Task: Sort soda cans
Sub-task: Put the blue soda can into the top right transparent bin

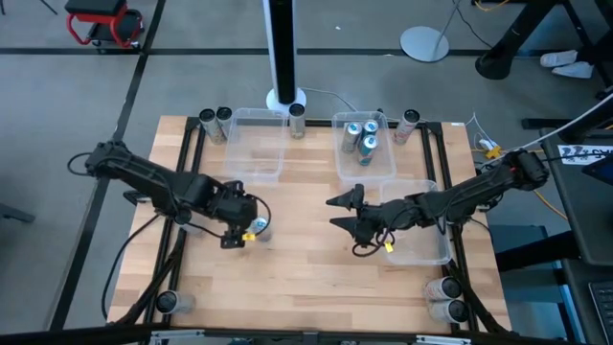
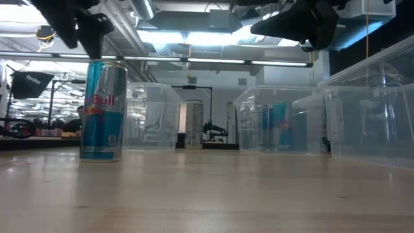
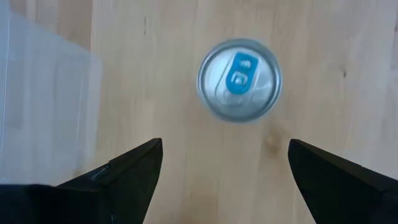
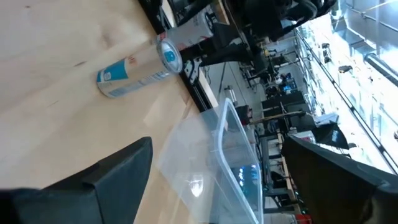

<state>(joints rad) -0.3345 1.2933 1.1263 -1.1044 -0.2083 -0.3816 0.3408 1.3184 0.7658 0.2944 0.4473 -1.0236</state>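
A blue-and-silver soda can (image 2: 102, 110) stands upright on its base on the wooden table, left of centre (image 1: 261, 227). Its silver top with a blue tab (image 3: 239, 79) shows in the left wrist view. My left gripper (image 1: 241, 233) hangs open above the table, pointing steeply down, just left of this can and clear of it (image 3: 224, 171). My right gripper (image 1: 339, 213) is open at mid-table, held high and nearly level, with nothing between its fingers (image 4: 217, 168). It points toward the same can (image 4: 140, 71).
Three clear bins stand on the table: one far centre-left (image 1: 257, 144), one far centre-right (image 1: 383, 163) holding blue cans (image 1: 362, 139), and one under the right arm (image 1: 421, 244). More cans stand along the far edge (image 1: 215, 119) (image 1: 297, 115) (image 1: 410, 120) and at the near corners (image 1: 168, 302) (image 1: 448, 297).
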